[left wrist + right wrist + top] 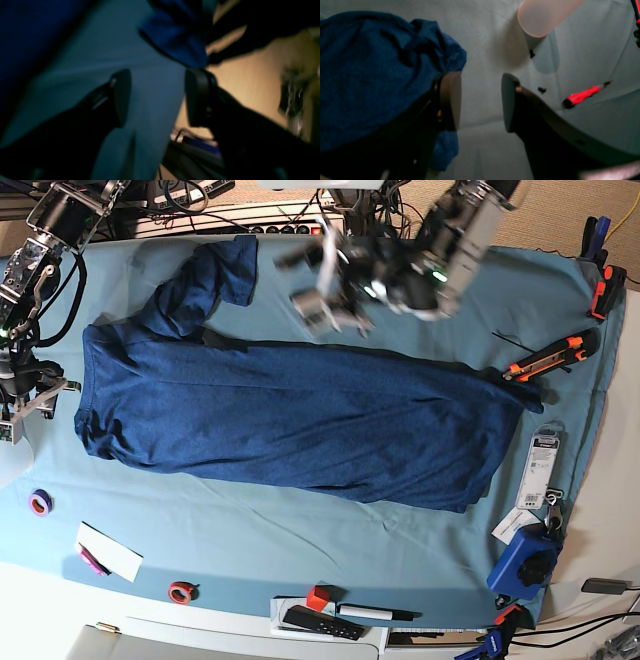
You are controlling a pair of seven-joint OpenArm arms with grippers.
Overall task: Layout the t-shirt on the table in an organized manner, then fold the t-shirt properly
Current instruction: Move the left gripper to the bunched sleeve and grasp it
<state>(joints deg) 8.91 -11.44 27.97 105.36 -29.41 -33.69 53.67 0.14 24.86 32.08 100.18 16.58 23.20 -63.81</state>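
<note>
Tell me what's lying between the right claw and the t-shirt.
Nothing: in the right wrist view the right claw stands open at the t-shirt's edge, one finger overlapping the fabric, with only bare table cloth showing between the fingers.

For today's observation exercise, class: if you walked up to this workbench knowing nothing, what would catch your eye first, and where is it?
The big dark blue t-shirt dominates, spread lengthwise across the middle of the teal-covered table, with one sleeve bunched up at its far left end. Above it, at the far edge, the left gripper shows as a motion blur with its jaws apart. Bright orange and red hand tools dot the table's right edge.
</note>
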